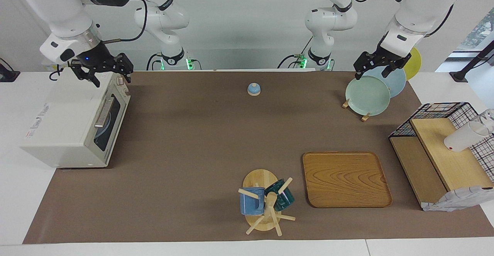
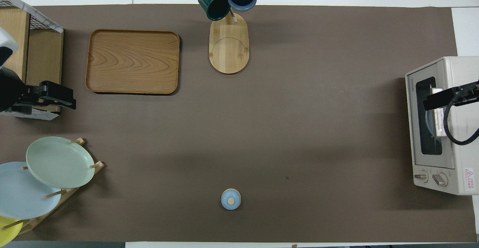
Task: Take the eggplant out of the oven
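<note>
In the facing view, the oven [image 1: 75,122] is seen at the right arm's end of the counter [image 1: 200,140], its door shut. The eggplant cannot be made out; only a pale blue plate shows through the glass. The right gripper [image 1: 106,72] hangs over the oven's window, jaws spread wide and empty. The left gripper [image 1: 376,66] hangs over the wire shelf [image 1: 372,94], jaws likewise wide and holding nothing. A wooden tray [image 1: 345,178] and a mug tree [image 1: 266,202] lie farther from the robots.

In the overhead view, the oven [image 2: 443,124] is seen with the right gripper [image 2: 454,96] over its window, and the left gripper [image 2: 48,98] over the wire shelf [image 2: 26,49] beside the tray [image 2: 133,61]. A small blue lid [image 2: 231,199] sits near the robots
</note>
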